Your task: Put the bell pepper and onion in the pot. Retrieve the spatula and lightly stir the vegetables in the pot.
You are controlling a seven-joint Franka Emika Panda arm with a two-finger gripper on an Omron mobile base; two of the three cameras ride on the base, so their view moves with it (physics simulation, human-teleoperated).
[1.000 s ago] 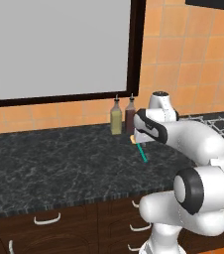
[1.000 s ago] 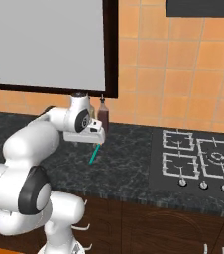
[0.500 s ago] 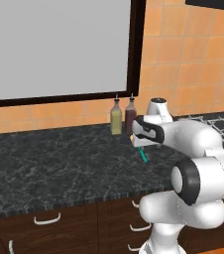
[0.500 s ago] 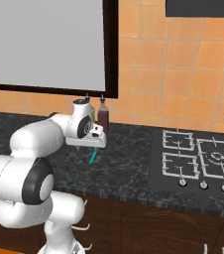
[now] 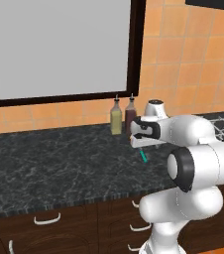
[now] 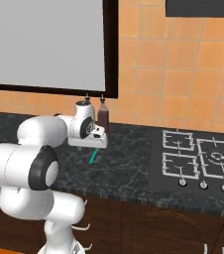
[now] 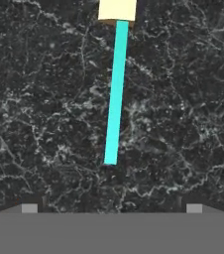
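You are looking at a slim spatula [image 7: 115, 94] with a bright teal-green handle and a flat cream-yellow blade. It lies on a black stone counter [image 7: 44, 99] veined and flecked with pale grey. Your arm [image 5: 198, 149] is glossy white with dark joints. By the wall you see an olive-yellow bottle [image 5: 116, 120] and a dark brown bottle [image 5: 130, 118], both dark-capped. The wall tiles [image 6: 183, 74] are orange with paler grout lines. The window pane [image 5: 59, 44] is flat light grey in a dark brown frame. The stove top [image 6: 198, 158] is black with grey grates and silver knobs. The cabinet fronts [image 5: 59, 223] are dark brown with white handles.
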